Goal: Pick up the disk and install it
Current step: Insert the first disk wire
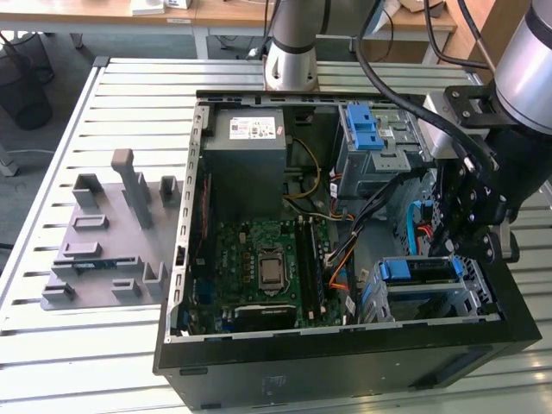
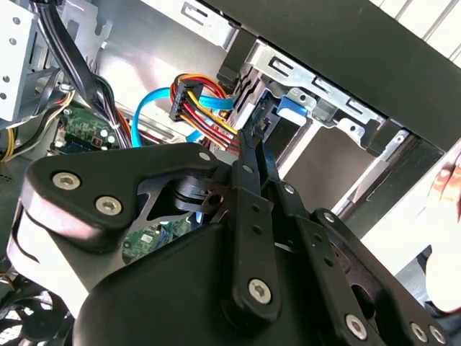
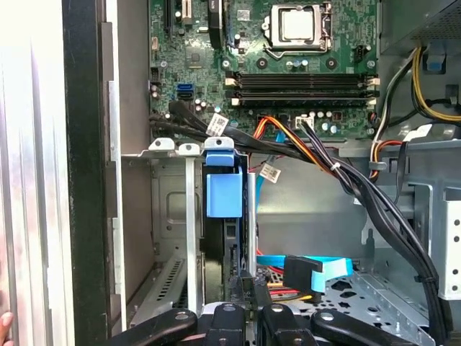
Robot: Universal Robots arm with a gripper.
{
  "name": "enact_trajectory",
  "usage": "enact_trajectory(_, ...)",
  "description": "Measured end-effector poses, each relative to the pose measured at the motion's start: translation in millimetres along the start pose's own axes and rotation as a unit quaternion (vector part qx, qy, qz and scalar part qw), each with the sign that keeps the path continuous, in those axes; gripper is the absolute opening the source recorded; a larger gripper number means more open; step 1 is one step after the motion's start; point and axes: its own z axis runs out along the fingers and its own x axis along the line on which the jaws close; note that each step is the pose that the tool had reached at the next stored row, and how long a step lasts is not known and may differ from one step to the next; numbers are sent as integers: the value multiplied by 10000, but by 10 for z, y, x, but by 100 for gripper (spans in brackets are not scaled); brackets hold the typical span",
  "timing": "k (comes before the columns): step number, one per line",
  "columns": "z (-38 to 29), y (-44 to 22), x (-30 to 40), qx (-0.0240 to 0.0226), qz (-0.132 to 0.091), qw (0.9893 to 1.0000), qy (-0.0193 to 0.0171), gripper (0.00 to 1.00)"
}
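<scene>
The disk [image 1: 420,270], black with a blue carrier frame, sits in the metal drive cage [image 1: 479,280] at the front corner of the open computer case, on the exterior view's right. In the first wrist view the disk [image 3: 232,245] is edge-on in the cage slot, with its blue tab [image 3: 224,191] at the far end. My gripper [image 1: 450,250] hangs right over that cage. Its two black fingers stand close together at the disk's near end in both wrist views [image 3: 251,282] [image 2: 261,119]. Whether they pinch the carrier is hidden.
A grey power supply box [image 1: 250,138] and a second cage with a tall blue latch [image 1: 366,129] fill the case's back. Motherboard [image 1: 267,259] lies in the middle. Black, orange and blue cables [image 3: 317,267] run beside the cage. A grey fixture [image 1: 112,233] sits on the table. A person's hand [image 2: 446,187] is close by.
</scene>
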Motion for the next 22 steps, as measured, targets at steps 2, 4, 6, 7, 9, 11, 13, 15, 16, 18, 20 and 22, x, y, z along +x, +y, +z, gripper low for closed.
enact_trajectory(2,1,0,3,0,3,10000,0,16)
enact_trajectory(4,6,-7,17,-2,9,10000,1,16)
enact_trajectory(6,17,-9,18,-2,14,10000,-1,16)
enact_trajectory(7,22,-9,19,-2,18,10000,1,16)
enact_trajectory(9,36,-10,22,-2,29,10000,1,16)
enact_trajectory(11,49,-9,28,-1,49,10000,1,16)
enact_trajectory(13,56,-9,29,-1,61,10000,2,16)
enact_trajectory(15,62,-10,32,-1,73,10000,2,16)
enact_trajectory(16,62,-10,32,-1,78,10000,3,16)
enact_trajectory(18,66,-10,32,-1,86,10000,3,16)
enact_trajectory(20,68,-11,33,-1,95,10000,4,16)
enact_trajectory(22,69,-12,33,-1,103,9999,4,16)
